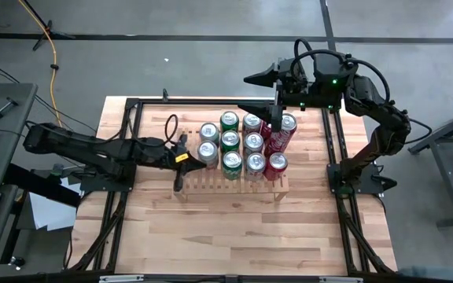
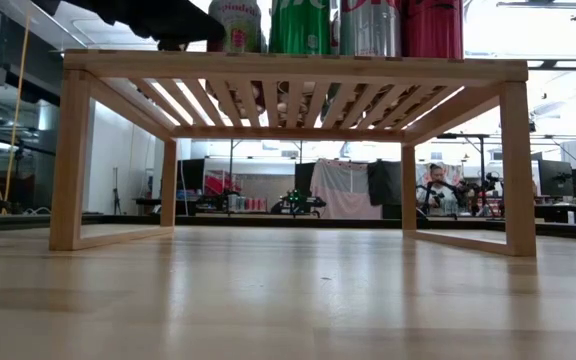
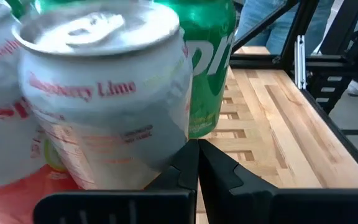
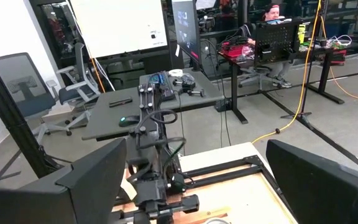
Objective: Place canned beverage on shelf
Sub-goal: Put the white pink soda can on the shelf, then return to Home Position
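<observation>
While we look straight down on the bench (image 1: 234, 228), we see the shelf (image 1: 230, 187) of pale slatted wood standing near its middle, already carrying a block of cans in rows. White cans (image 1: 208, 151) fill the column nearest the left arm, green cans (image 1: 230, 141) come next, more silver-topped cans follow, and red cans (image 1: 277, 164) close the side toward the right arm. One red can (image 1: 283, 134) at the far corner looks tilted rather than upright, though we cannot tell what it leans on.

Our left gripper (image 1: 197, 163) reaches in low from the side, its fingers clenched together, tip just beside the nearest white can. From the left wrist camera that raspberry lime can (image 3: 98, 99) fills the view right behind the closed left fingers (image 3: 188, 171), with a green can (image 3: 207, 68) next to it; we cannot tell whether the fingertips actually touch the white can.

Our right gripper (image 1: 262, 93) hangs above the far edge of the can block with its fingers spread wide and nothing between them. In its own wrist view the two dark fingers (image 4: 319, 180) stand far apart, and beyond them lie desks and chairs in the room.

From bench height we see the shelf's legs (image 2: 71, 160) planted on the wood and the cans' lower halves (image 2: 368, 28) standing on its slats.
</observation>
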You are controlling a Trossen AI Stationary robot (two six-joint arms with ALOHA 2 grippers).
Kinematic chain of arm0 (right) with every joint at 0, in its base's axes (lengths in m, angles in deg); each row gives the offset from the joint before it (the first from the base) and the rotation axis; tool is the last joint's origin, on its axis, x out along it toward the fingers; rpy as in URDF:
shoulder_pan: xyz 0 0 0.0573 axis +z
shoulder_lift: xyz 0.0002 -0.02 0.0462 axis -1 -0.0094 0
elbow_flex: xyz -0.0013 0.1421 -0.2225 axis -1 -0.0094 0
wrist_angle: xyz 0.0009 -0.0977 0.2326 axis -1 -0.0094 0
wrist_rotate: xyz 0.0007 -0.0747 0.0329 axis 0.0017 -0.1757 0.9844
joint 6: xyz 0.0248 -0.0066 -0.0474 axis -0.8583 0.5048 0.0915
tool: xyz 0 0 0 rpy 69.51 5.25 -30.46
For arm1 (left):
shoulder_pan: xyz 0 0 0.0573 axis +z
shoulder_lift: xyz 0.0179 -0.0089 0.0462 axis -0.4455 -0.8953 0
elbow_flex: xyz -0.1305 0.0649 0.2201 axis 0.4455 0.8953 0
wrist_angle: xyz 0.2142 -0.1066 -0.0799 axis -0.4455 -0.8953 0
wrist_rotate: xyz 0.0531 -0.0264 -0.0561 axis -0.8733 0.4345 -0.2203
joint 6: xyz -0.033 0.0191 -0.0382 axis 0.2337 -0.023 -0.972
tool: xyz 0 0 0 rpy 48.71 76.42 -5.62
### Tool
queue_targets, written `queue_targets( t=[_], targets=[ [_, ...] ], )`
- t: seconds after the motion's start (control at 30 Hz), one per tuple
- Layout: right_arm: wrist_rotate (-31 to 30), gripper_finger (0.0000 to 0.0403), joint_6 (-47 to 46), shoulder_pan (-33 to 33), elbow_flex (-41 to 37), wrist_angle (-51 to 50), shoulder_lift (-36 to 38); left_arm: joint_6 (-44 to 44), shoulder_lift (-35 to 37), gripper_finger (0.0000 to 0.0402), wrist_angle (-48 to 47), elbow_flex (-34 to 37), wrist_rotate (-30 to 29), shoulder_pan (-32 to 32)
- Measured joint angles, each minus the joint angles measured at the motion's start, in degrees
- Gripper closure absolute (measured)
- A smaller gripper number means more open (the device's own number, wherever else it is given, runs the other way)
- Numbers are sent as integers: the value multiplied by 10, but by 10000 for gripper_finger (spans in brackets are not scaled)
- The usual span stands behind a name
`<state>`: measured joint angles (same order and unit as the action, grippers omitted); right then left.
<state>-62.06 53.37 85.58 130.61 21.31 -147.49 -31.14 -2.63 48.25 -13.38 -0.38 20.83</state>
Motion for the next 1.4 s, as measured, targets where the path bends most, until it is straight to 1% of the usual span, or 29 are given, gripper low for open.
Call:
queue_targets(
  t=[0.17,0.37,0.5,0.57,0.63,0.73,0.83,0.97,1.0,1.03,1.17,1.27,1.33,1.4],
  targets=[
    [0,32,0,0,0,0,0,0,34,401,-7,0,0,0],
    [0,32,0,0,0,0,0,0,125,401,-10,-1,-9,0],
    [0,34,11,0,0,-8,7,0,182,401,26,-1,-35,0],
    [0,43,19,0,0,-25,18,10,202,401,48,-1,-48,0],
    [0,65,24,0,0,-43,32,23,216,401,74,-1,-60,0],
    [-9,123,30,0,0,-93,57,40,229,401,101,-1,-75,0],
    [-29,208,30,0,0,-160,85,44,236,401,115,-1,-89,0],
    [-37,347,30,0,0,-242,130,44,238,401,126,-1,-92,0],
    [-37,374,30,0,0,-259,141,43,239,401,131,-1,-92,0],
    [-37,388,29,0,0,-273,153,43,240,401,137,-1,-92,0],
    [-38,375,8,0,0,-325,195,43,240,401,136,-1,-93,0],
    [-41,393,-5,0,-7,-349,220,43,239,401,141,-1,-109,0],
    [-41,399,-10,0,-44,-343,245,44,240,401,147,-1,-122,0],
    [-41,395,-18,1,-110,-318,281,44,239,401,150,-1,-132,0]
  ],
)
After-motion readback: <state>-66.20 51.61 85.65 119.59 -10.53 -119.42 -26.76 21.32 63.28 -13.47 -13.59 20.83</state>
